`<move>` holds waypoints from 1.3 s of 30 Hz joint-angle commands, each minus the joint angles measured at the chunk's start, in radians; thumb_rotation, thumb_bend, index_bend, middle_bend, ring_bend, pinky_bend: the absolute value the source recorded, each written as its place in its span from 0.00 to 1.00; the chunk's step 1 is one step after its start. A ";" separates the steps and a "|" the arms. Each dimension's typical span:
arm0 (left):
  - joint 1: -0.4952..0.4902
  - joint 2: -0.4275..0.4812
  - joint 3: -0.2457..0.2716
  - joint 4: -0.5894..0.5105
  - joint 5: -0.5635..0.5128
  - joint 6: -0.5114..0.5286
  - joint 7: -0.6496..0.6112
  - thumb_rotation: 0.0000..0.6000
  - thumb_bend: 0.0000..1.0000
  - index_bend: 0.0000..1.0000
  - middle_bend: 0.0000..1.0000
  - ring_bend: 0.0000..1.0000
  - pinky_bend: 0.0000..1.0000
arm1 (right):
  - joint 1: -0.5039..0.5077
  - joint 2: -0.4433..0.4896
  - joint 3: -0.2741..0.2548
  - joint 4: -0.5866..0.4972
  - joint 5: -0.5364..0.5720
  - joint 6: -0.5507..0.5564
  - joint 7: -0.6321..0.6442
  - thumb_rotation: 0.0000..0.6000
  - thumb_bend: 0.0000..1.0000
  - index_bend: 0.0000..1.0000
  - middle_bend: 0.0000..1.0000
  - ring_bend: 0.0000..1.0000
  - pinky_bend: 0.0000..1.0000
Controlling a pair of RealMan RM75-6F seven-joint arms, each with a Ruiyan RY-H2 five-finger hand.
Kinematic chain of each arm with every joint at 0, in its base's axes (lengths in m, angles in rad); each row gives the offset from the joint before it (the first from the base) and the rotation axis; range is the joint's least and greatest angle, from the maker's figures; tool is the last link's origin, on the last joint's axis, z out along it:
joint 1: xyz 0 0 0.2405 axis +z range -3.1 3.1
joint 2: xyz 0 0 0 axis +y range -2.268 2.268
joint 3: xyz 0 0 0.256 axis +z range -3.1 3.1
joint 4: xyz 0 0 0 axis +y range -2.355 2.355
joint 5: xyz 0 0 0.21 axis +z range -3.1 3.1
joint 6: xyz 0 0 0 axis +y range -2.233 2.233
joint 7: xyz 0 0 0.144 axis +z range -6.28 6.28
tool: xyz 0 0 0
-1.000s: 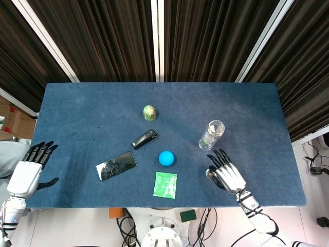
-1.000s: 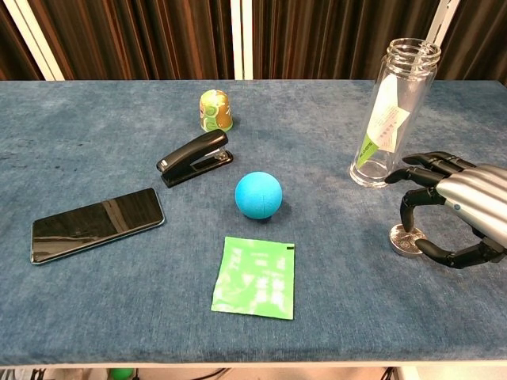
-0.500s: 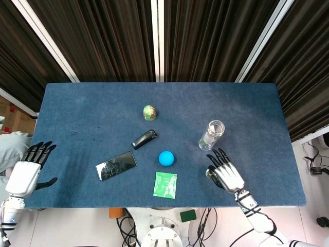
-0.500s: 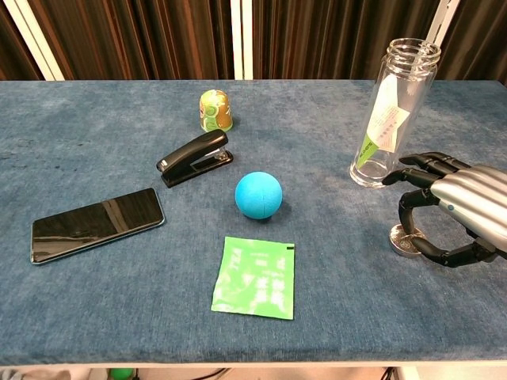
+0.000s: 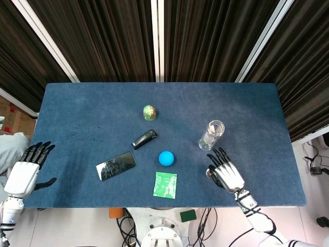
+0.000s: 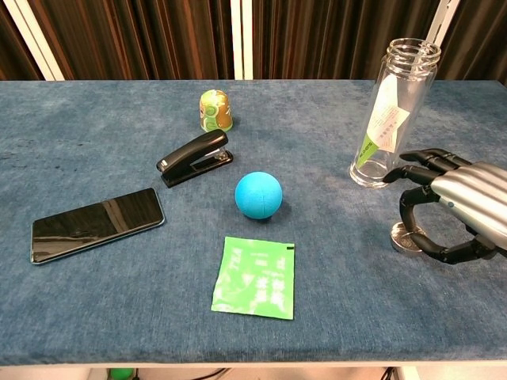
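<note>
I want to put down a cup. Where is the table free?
Free: the far strip behind the egg, and the right end past the jar. Crowded: the middle, around stapler, ball, phone and packet.

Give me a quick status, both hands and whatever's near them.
Right hand open, arched over the metal cap, contact unclear. Left hand open, at the table edge. Glass jar upright just beyond the right fingers.

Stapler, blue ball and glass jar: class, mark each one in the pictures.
stapler [image 6: 195, 158], chest view, middle of its black top arm
blue ball [image 6: 258, 194], chest view, centre of the ball
glass jar [image 6: 394, 119], chest view, its clear wall
</note>
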 commanded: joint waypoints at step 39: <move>-0.012 -0.003 -0.006 0.000 -0.009 -0.023 0.003 1.00 0.04 0.11 0.08 0.05 0.12 | 0.212 0.380 0.344 -0.492 0.301 -0.078 -0.329 1.00 0.45 0.68 0.15 0.00 0.00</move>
